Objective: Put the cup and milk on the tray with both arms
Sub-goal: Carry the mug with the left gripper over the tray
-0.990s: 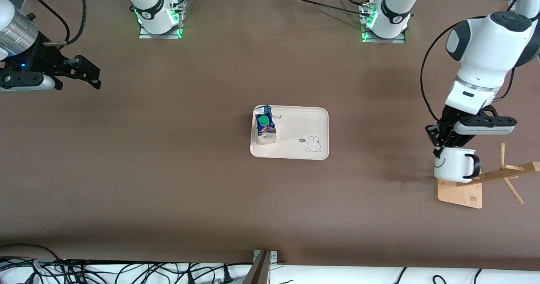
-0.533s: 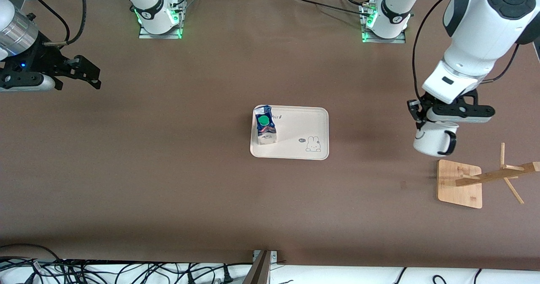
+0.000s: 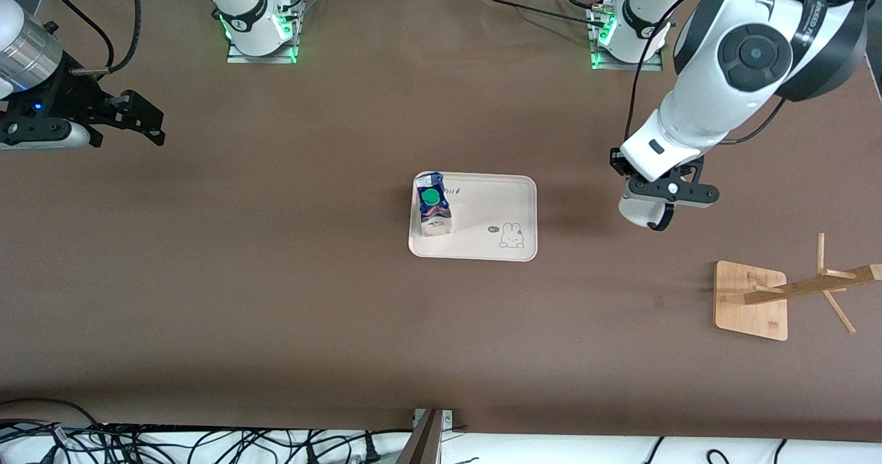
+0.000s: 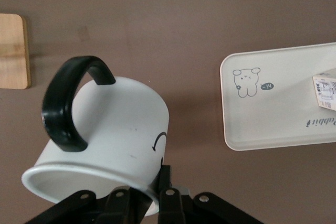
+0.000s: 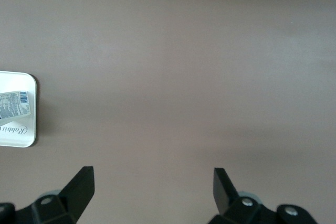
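The white cup (image 3: pixel 639 212) with a black handle hangs in the air, tilted, over bare table between the cream tray (image 3: pixel 490 206) and the bamboo stand. My left gripper (image 3: pixel 645 192) is shut on its rim. In the left wrist view the cup (image 4: pixel 118 129) fills the middle, with the left gripper (image 4: pixel 157 184) pinching its wall and the tray (image 4: pixel 273 114) off to one side. The milk (image 3: pixel 433 207) stands upright on the tray's corner toward the right arm's end. My right gripper (image 3: pixel 141 123) waits open and empty over the table at the right arm's end; its wrist view shows the right gripper (image 5: pixel 153 182) above bare table.
A bamboo stand with a flat base (image 3: pixel 751 300) and a leaning pegged pole (image 3: pixel 813 286) sits toward the left arm's end, nearer the front camera than the cup. Cables (image 3: pixel 138 443) lie past the table's front edge.
My left arm has lifted the cup from beside the bamboo stand and carried it toward the tray. The right arm, milk and tray have not moved.
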